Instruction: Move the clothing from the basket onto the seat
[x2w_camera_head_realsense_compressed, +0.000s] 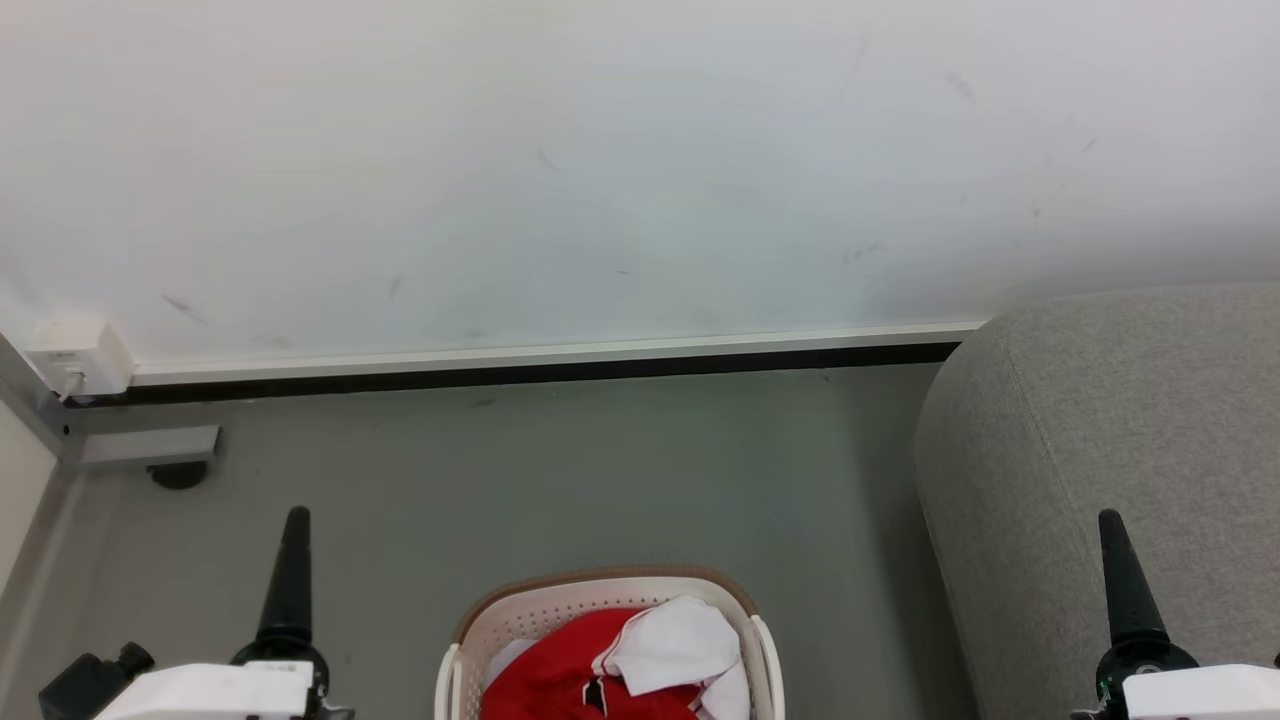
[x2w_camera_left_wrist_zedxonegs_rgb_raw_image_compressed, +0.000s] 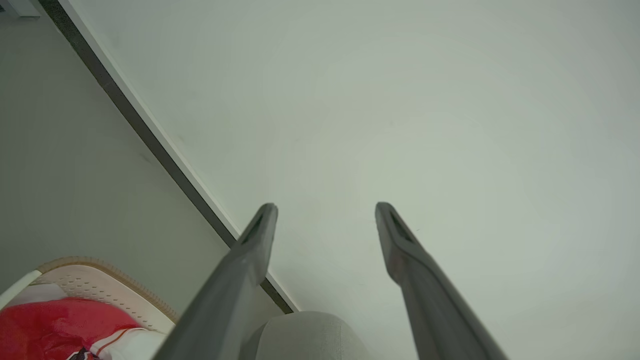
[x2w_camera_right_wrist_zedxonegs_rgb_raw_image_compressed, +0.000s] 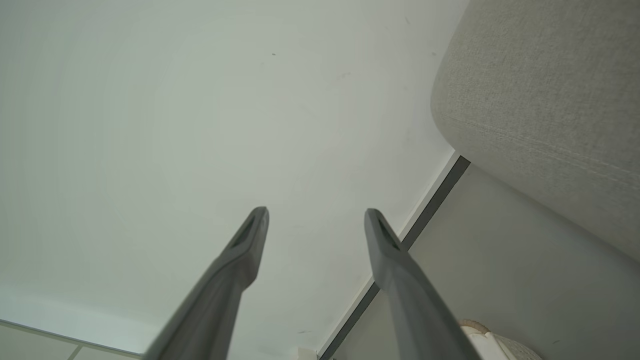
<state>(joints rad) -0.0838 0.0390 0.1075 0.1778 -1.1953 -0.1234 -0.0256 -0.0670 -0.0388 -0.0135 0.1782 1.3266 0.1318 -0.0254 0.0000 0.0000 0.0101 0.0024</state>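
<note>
The cream basket (x2w_camera_head_realsense_compressed: 600, 597) with a brown rim stands on the floor at the bottom centre of the head view. Inside it lies the red clothing (x2w_camera_head_realsense_compressed: 555, 670), partly covered by a pale white cloth (x2w_camera_head_realsense_compressed: 680, 640). The grey seat (x2w_camera_head_realsense_compressed: 1120, 420) rises at the right, apart from the basket. My left gripper (x2w_camera_left_wrist_zedxonegs_rgb_raw_image_compressed: 326, 207) is open and empty, held left of the basket; its wrist view catches the basket (x2w_camera_left_wrist_zedxonegs_rgb_raw_image_compressed: 100, 280) and the clothing (x2w_camera_left_wrist_zedxonegs_rgb_raw_image_compressed: 50, 325) at the lower left. My right gripper (x2w_camera_right_wrist_zedxonegs_rgb_raw_image_compressed: 316, 212) is open and empty in front of the seat (x2w_camera_right_wrist_zedxonegs_rgb_raw_image_compressed: 550, 90).
A white wall with a dark baseboard (x2w_camera_head_realsense_compressed: 520, 372) runs behind the grey floor (x2w_camera_head_realsense_compressed: 560, 470). A white box (x2w_camera_head_realsense_compressed: 80, 360) and a grey bracket (x2w_camera_head_realsense_compressed: 150, 445) sit in the left corner. Open floor lies between the basket and the wall.
</note>
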